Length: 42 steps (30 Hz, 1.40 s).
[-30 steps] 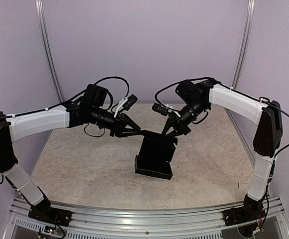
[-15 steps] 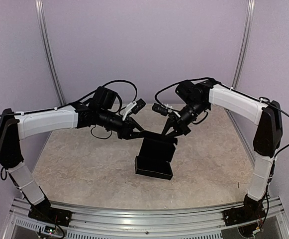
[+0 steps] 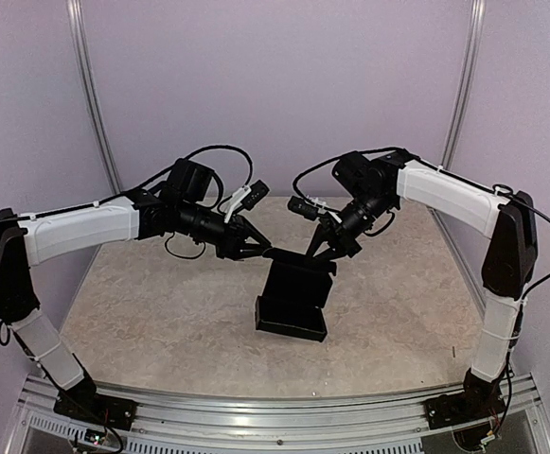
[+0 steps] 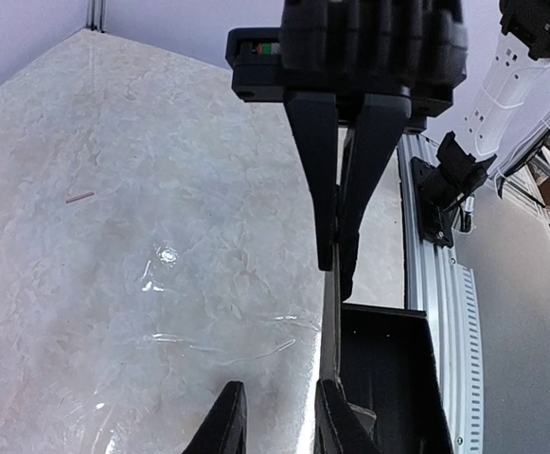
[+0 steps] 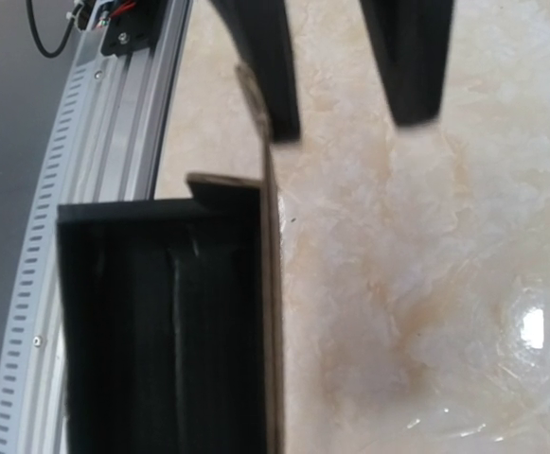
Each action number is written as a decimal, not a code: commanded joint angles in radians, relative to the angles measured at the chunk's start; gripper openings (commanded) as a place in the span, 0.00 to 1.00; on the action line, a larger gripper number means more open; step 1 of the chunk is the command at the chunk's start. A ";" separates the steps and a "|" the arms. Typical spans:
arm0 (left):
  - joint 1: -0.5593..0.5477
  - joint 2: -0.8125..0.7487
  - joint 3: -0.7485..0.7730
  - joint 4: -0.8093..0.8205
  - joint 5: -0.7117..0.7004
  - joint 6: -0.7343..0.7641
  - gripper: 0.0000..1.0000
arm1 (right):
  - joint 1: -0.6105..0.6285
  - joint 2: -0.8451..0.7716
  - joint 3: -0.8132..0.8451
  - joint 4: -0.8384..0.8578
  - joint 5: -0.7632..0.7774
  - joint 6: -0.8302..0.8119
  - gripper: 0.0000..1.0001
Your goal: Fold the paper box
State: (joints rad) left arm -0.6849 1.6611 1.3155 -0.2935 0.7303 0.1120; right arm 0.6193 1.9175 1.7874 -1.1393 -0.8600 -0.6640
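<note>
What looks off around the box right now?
Nothing serious. The paper box hangs in the air, open, its tall panel pinched by the right gripper; left gripper open beside it. A small sliver lies loose on the table.

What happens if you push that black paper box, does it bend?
Probably it bends: walls of the paper box look sheet-thin edge-on. Likely light too, since the right end effector holds its flap with one pinch. Hanging in the air, it might swing.
</note>
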 commanded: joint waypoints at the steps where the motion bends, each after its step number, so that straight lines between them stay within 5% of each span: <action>1: 0.010 -0.055 -0.002 -0.030 0.041 0.018 0.26 | 0.006 -0.011 -0.004 0.006 0.015 0.010 0.00; 42: -0.042 0.041 0.059 -0.076 0.174 0.057 0.30 | 0.007 -0.031 -0.003 -0.031 -0.068 -0.038 0.00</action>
State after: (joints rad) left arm -0.6975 1.6844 1.3514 -0.3527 0.8577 0.1474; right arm 0.6189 1.9171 1.7874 -1.2053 -0.8772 -0.7067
